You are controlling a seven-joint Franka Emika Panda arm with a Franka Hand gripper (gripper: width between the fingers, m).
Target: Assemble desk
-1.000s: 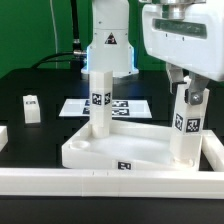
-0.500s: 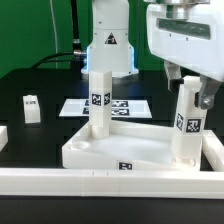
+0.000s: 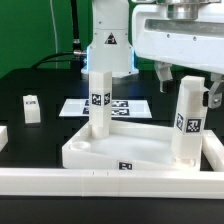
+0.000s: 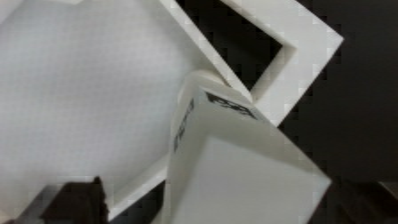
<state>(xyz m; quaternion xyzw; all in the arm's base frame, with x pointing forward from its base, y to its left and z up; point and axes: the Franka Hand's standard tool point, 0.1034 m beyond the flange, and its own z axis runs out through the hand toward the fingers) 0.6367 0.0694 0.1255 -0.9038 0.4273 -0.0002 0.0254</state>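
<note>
- White and small, at the exterior view's left: noted a loose leg [image 3: 31, 108] lying alone on the black table [image 3: 40, 135], well apart from the tabletop.
- Further right, behind the tabletop, saw the marker board [image 3: 72, 106] lying flat.
- Found the tabletop [image 3: 140, 150] lying in the middle, hollow side up, hemmed by white border rails [image 3: 110, 181] in front and on the exterior view's right.
- Noted an upright leg [image 3: 98, 100] planted in the tabletop's back corner on the exterior view's left, tag facing the camera.
- Saw a second upright leg [image 3: 186, 125] standing at the tabletop's end on the exterior view's right, tag likewise forward.
- Found the gripper [image 3: 188, 88] hanging at that leg's top, fingers [image 3: 164, 73] spread to either side with gaps showing, gripping nothing.
- From the wrist view, saw the same leg [image 4: 240, 160] rising between the dark fingertips [image 4: 71, 198], neither touching it, with the tabletop [image 4: 80, 90] beneath.
</note>
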